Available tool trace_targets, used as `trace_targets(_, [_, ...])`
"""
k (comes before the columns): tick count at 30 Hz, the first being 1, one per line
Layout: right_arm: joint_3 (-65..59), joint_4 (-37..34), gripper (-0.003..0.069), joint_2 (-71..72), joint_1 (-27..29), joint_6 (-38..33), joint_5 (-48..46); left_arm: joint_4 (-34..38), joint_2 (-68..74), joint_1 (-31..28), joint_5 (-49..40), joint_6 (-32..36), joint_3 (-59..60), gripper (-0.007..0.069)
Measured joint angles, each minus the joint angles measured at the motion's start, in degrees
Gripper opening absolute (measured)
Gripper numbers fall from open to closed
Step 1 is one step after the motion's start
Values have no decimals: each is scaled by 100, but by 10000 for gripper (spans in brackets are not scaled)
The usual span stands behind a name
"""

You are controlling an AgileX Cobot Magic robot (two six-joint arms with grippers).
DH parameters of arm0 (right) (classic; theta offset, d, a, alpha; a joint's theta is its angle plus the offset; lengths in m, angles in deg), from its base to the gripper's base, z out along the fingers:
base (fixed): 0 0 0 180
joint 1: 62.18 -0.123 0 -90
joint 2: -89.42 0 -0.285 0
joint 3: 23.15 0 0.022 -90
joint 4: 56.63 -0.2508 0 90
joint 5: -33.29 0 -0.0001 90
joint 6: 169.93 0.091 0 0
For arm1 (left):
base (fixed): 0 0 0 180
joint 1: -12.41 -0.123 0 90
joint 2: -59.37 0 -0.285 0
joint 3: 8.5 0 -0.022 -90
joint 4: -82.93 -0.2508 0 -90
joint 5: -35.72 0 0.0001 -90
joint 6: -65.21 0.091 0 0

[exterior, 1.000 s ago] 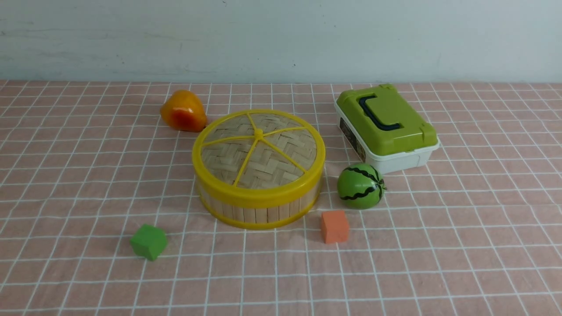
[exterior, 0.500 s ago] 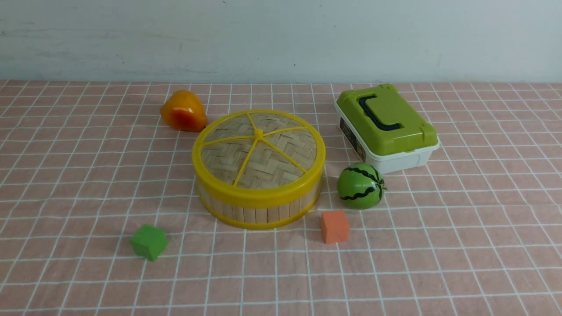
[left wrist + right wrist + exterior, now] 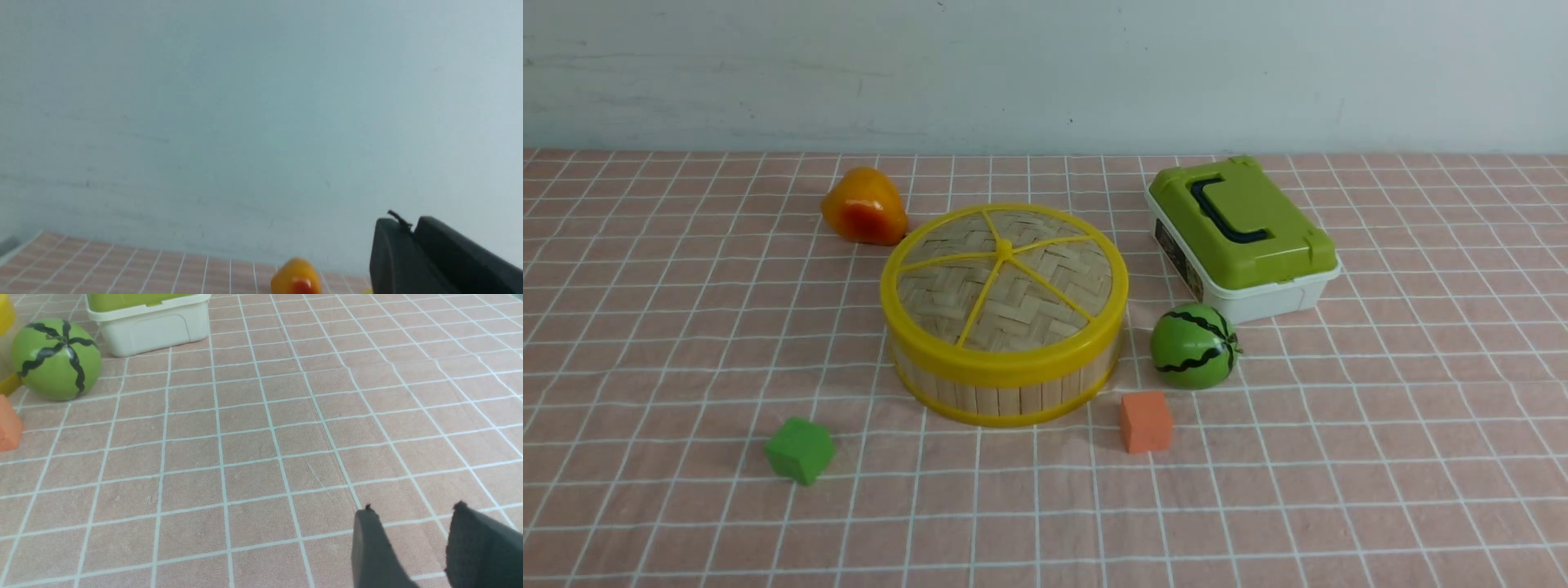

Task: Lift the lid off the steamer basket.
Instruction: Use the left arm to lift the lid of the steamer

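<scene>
- Over the left side, left gripper (image 3: 408, 222) aimed at wall (image 3: 245, 102), jaws almost together, empty.
- Right gripper (image 3: 412, 508) low over cloth (image 3: 245, 457), slightly parted, empty.
- Lid (image 3: 1005, 282) seated on steamer basket (image 3: 1005, 396), mid-table; contents hidden.

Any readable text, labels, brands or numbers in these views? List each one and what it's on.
Nothing can be read in any view.
Dark label on the side of the white box with green top: print too small and blurred to read.
Lid, steamer basket, toy watermelon, orange fruit, green block, orange block: no markings visible.
</scene>
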Motion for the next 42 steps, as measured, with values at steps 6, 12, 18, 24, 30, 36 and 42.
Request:
trace_targets(6, [0,0,241,0,0,0,0,15,0,0,1275,-1384,0,71])
trace_targets(12, [0,-4,241,0,0,0,0,40,44,0,4,-1953,-1423,71])
trace_targets(18, [0,-4,241,0,0,0,0,24,1494,0,-2322,-937,-3523,71])
trace_targets(24, [0,-4,241,0,0,0,0,89,3121,0,-3851,-748,-4630,71])
trace_targets(30, [0,-4,241,0,0,0,0,929,5082,-5,-5997,-484,-5567,74])
trace_targets(36, [0,-4,241,0,0,0,0,2915,7037,18,-7549,802,-6140,75])
trace_targets(42, [0,-4,241,0,0,0,0,3185,8372,739,-8023,1119,-6945,75])
